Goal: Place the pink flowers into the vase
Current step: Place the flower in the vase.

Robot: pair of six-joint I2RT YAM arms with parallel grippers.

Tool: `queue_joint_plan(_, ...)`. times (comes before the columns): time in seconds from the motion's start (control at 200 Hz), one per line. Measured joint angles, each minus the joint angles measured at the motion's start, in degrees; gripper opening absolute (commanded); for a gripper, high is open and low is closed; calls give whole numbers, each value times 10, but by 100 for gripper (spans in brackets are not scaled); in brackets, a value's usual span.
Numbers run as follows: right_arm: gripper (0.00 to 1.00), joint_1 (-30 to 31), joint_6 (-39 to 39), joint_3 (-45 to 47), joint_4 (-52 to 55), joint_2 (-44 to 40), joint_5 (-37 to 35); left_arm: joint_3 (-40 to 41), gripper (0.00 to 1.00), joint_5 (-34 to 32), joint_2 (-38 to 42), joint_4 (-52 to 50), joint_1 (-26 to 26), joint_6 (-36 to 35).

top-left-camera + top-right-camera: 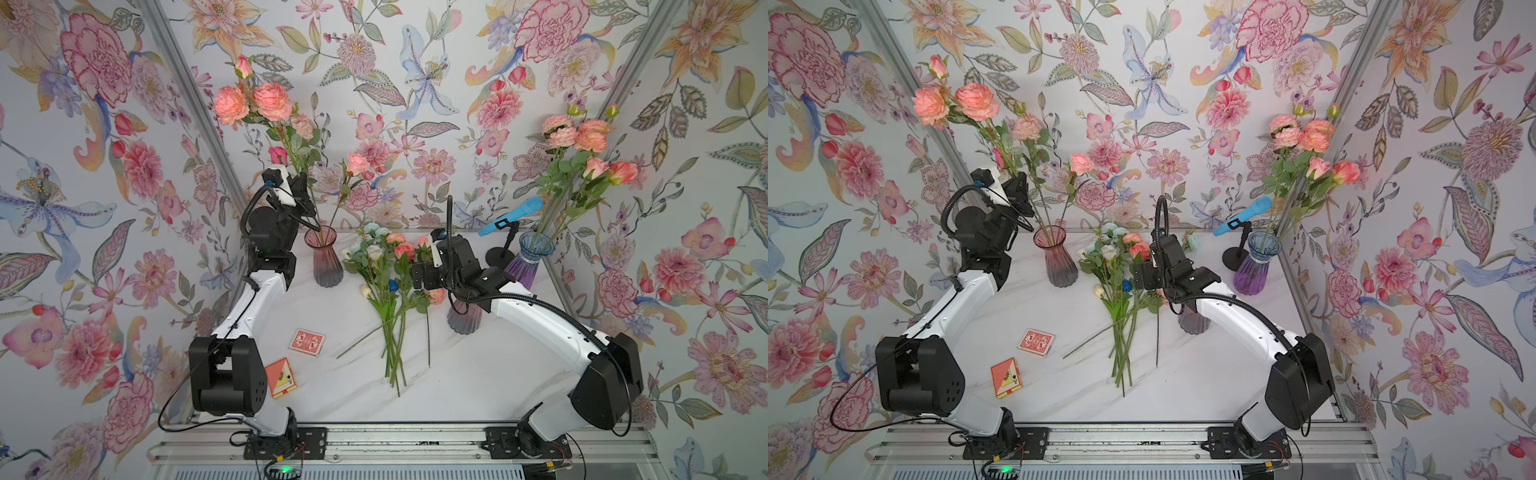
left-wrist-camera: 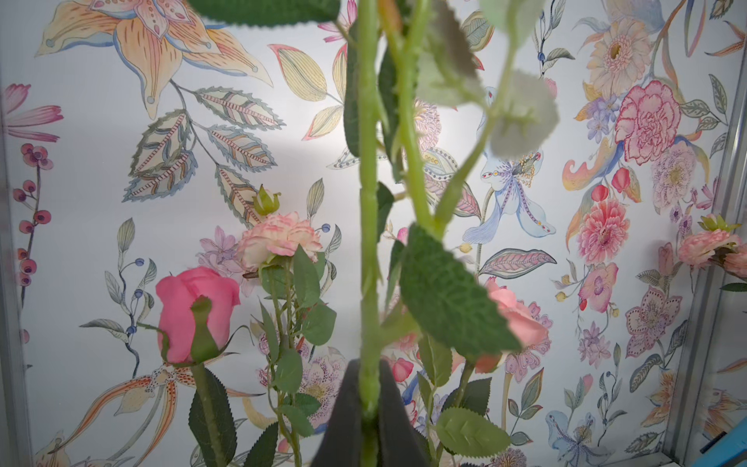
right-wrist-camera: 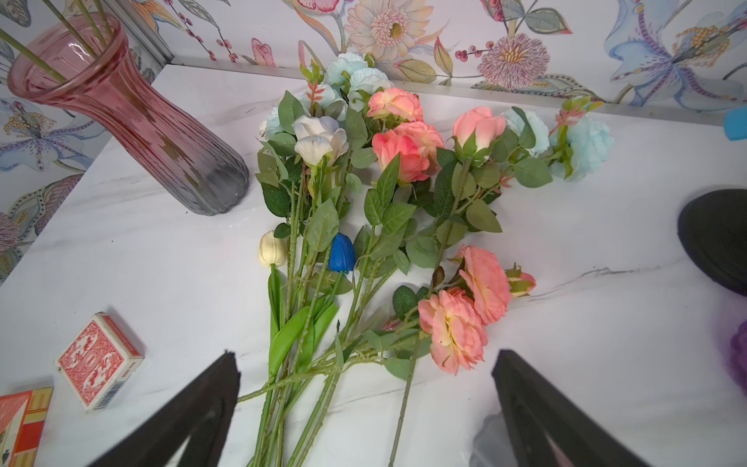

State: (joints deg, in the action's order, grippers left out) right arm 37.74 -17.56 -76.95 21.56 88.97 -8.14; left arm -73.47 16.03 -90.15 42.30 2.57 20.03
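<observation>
The left gripper (image 2: 370, 376) is clamped on the green stem (image 2: 368, 210) of a pink flower spray. In a top view that spray's salmon heads (image 1: 251, 102) stand high at the upper left of the frame, and the stem runs down toward the mouth of the pink glass vase (image 1: 328, 259). A grip partway up the stem makes sense. It lets the bare lower end be steered into the narrow neck while the heavy heads stay upright. Other pink blooms, a hot-pink rose (image 2: 198, 315) among them, stand close around the held stem.

The right gripper (image 3: 364, 356) hangs over the mixed bunch lying on the marble table (image 3: 566, 323), its jaws spread wide and holding nothing. Just ahead of it lies a spray of salmon blooms (image 3: 456, 331). Further up the frame more pink heads (image 3: 400, 153) sit tangled among white roses (image 3: 319, 139), pale blue blooms (image 3: 355, 77) and a blue tulip (image 3: 341, 252). I judge it is poised there to take the next pink stem, and those stalks cross the others low in the frame.

The left wrist view cuts off the held stem's lower end. In both top views the arm covers the stretch just above the vase. The right wrist view shows several green stems entering the vase mouth, but not which one is held, so the tip is probably inside already. A greyish vase (image 1: 463, 320) is mostly hidden beneath the right arm.
</observation>
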Motion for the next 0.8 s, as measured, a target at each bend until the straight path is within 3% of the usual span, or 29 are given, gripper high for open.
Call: queue_joint_plan(0.801, 99, 9, 0, -26, 5, 6, 2, 124, 2, 2, -27, 84, 0, 36)
